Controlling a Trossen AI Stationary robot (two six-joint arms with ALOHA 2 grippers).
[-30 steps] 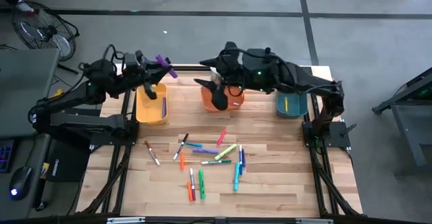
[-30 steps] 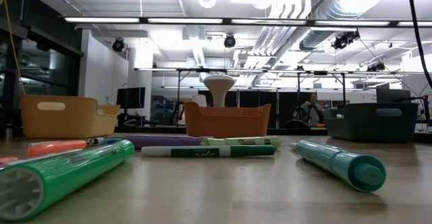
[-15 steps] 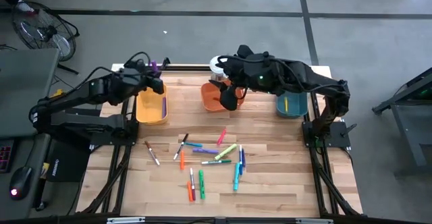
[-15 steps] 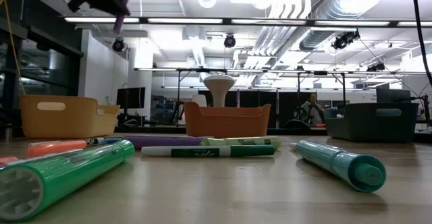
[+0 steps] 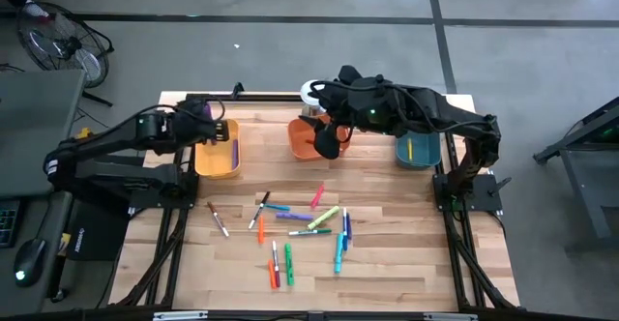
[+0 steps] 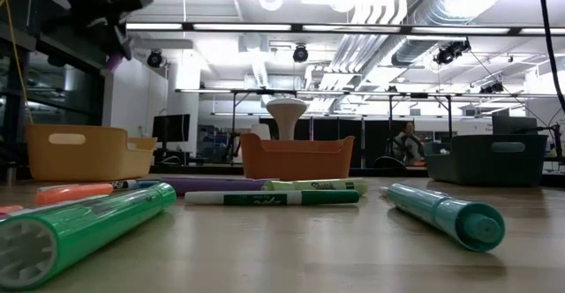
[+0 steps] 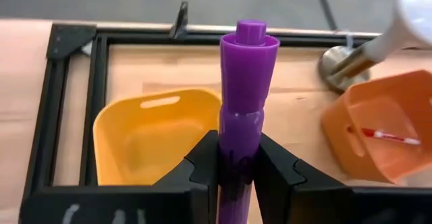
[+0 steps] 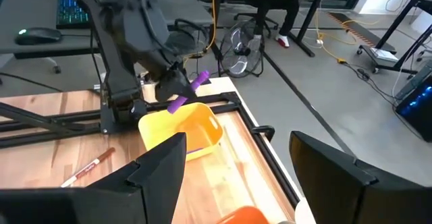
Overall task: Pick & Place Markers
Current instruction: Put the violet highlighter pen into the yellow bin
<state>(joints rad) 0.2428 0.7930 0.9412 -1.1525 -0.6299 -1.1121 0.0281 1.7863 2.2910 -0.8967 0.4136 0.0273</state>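
The left gripper is closed on a purple marker, held by its lower barrel with the capped end projecting forward. In the high view this gripper sits at the far-left corner of the desk, at the outer side of the yellow bin. The right wrist view shows the marker just above the bin's rim.

Step in hand, as judged: delivery of the held marker to the yellow bin. The next move calls for bringing the marker fully over the bin opening and then parting the fingers. A release while the barrel lies across the rim could tip it onto the desk.

The remaining markers lie scattered at mid-desk, toward the near edge, well apart from all bins. One purple marker is already in the yellow bin.

Further right, the orange bin holds at least one red marker. The right gripper hovers above it at the far edge, jaws spread wide and empty, as its own wrist view shows. The teal bin stands near the far-right corner.

Limits of view: the right arm covers most of the orange bin from above. In the low view the left gripper is partly cut off. A yellow marker is visible in the teal bin.
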